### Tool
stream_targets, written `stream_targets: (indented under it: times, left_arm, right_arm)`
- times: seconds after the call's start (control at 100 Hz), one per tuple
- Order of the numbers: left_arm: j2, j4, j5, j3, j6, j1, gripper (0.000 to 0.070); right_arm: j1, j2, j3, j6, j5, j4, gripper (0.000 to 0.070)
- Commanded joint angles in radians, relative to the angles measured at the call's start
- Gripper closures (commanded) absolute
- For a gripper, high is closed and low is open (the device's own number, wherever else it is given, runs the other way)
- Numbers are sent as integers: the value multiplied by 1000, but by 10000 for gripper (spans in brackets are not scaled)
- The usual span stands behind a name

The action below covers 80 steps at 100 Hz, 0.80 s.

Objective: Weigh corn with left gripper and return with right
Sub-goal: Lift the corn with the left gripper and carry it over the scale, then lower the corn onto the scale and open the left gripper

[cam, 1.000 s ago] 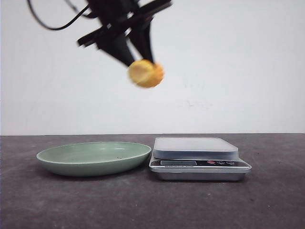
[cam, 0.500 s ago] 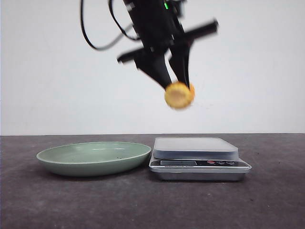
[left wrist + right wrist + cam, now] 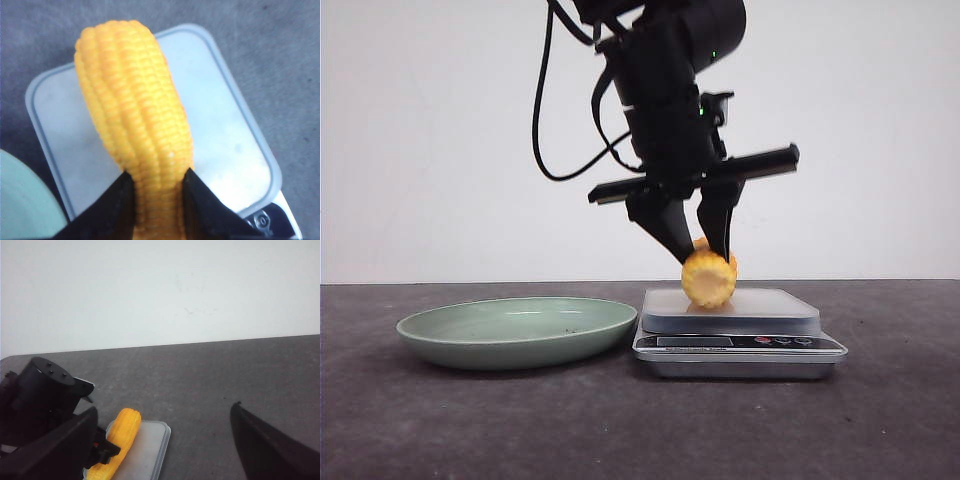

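My left gripper (image 3: 704, 256) clamps the corn (image 3: 709, 279) on the scale (image 3: 740, 335) platform, the green plate (image 3: 517, 331) just beside it, while my right gripper (image 3: 160, 440) hangs spread wide, well apart.

Bumpy, waxy-kernelled corn (image 3: 135, 125); smooth metallic scale (image 3: 740, 345); glossy green plate (image 3: 470, 345); matt grey table (image 3: 620, 430).

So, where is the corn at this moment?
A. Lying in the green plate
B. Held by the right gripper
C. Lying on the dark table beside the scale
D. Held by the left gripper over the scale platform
D: the left gripper has its jaws closed on the corn, which sits at the platform of the scale; the green plate holds no corn.
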Motion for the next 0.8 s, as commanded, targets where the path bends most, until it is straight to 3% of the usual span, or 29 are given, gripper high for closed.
stream_targets:
  times: [0.0, 0.19, 0.27, 0.39, 0.61, 0.73, 0.79]
  left_arm:
    - [26, 9, -3, 26, -13, -13, 693]
    - [27, 32, 5, 26, -13, -13, 688]
    - [27, 34, 14, 26, -11, -14, 651]
    - [27, 34, 15, 26, -3, -15, 539]
    - [27, 33, 17, 26, -3, -15, 533]
    - [27, 34, 17, 26, -4, -16, 375]
    - [27, 34, 16, 26, -4, -17, 346]
  right_arm:
    - [1, 5, 21, -11, -2, -1, 163]
    - [1, 5, 21, -11, -2, -6, 163]
    - [1, 5, 21, -11, -2, -6, 163]
    - [1, 5, 21, -11, -2, -6, 163]
    - [1, 5, 21, -11, -2, -9, 163]
    - [1, 5, 21, -11, -2, -9, 163]
    - [1, 5, 21, -11, -2, -10, 163]
